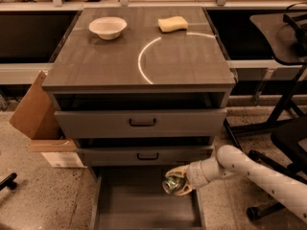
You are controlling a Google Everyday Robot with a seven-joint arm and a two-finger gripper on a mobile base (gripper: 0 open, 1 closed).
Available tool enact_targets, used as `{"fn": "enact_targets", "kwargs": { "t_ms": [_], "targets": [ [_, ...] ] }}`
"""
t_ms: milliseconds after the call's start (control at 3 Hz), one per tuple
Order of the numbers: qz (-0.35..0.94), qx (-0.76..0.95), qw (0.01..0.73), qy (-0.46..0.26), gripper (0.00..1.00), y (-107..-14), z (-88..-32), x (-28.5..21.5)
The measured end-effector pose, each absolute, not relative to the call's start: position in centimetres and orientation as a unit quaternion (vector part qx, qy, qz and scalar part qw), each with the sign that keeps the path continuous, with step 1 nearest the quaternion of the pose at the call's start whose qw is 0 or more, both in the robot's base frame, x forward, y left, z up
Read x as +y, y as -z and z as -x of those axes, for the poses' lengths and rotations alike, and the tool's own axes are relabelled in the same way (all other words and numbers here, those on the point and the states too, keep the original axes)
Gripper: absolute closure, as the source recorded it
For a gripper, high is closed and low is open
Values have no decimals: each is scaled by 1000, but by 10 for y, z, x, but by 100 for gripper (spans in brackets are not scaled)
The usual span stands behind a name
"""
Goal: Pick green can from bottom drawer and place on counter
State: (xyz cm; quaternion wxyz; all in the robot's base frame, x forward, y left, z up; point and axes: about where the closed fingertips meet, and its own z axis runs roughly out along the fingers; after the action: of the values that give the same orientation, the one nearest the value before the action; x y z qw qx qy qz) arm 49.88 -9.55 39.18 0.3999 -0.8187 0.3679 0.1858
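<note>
The bottom drawer (139,205) stands pulled open below the two upper drawers. The green can (171,184) is a small shiny green-and-silver can at the drawer's right side, near its back. My gripper (176,182) reaches in from the right on a white arm and is shut on the green can, with a pale finger above and one below it. I cannot tell whether the can rests on the drawer floor or is just off it. The counter (110,61) is the dark grey top with a white arc (144,61).
A white bowl (108,27) and a yellow sponge (173,23) sit at the back of the counter. A cardboard box (33,114) leans at the cabinet's left. A black office chair base (283,119) stands at the right.
</note>
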Motion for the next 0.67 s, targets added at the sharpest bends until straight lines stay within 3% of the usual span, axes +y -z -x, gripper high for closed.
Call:
{"fn": "enact_targets", "kwargs": {
  "t_ms": [667],
  "targets": [
    [842,313,420,-130,100,-496,-486,-102]
  ]
}}
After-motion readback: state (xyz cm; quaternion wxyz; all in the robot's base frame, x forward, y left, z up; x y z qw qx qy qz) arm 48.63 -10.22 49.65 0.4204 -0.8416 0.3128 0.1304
